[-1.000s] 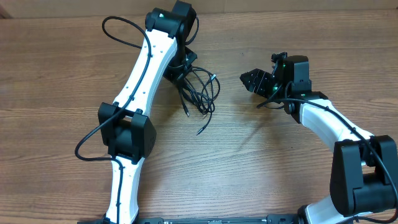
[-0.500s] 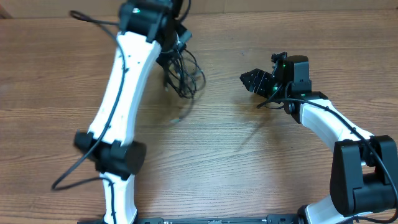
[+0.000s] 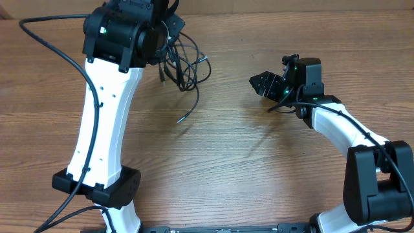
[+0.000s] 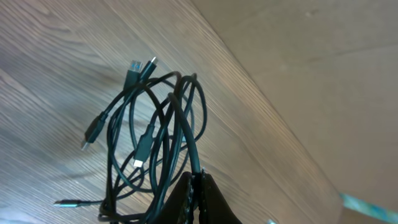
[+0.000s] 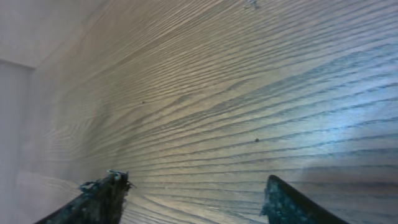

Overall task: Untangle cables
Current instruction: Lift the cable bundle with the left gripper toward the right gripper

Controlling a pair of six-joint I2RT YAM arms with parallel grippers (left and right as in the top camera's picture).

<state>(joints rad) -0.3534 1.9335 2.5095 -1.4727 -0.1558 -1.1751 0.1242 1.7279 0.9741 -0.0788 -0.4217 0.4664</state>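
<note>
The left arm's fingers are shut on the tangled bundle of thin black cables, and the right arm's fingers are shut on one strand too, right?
No: the right arm's fingers stand open and empty, with only wooden table between them in the right wrist view. The left arm's fingers are shut on the tangled bundle of thin black cables.
</note>
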